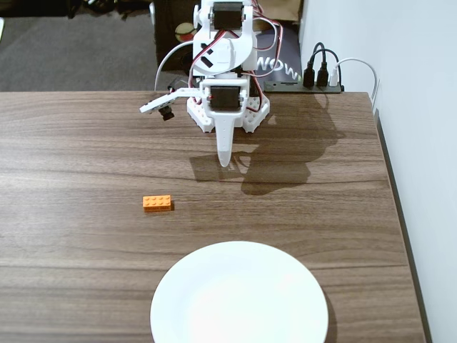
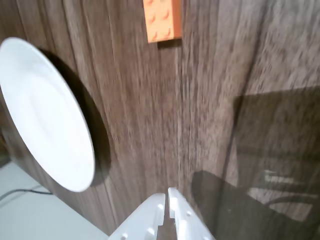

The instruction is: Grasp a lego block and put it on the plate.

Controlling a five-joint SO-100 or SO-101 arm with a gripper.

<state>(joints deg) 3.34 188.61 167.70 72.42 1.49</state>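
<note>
The orange lego block (image 1: 157, 203) lies flat on the wooden table, left of centre in the fixed view. It also shows at the top of the wrist view (image 2: 163, 20). The white plate (image 1: 239, 294) sits at the table's near edge, below and right of the block; in the wrist view it is at the left (image 2: 45, 115). My white gripper (image 1: 225, 158) points down above the table behind the block, well apart from it. In the wrist view the gripper (image 2: 166, 193) is shut and empty, jaws together.
The arm's base (image 1: 228, 107) stands at the table's far edge. A power strip with black and white plugs (image 1: 321, 78) is at the back right. The table's right edge (image 1: 396, 214) runs beside a white wall.
</note>
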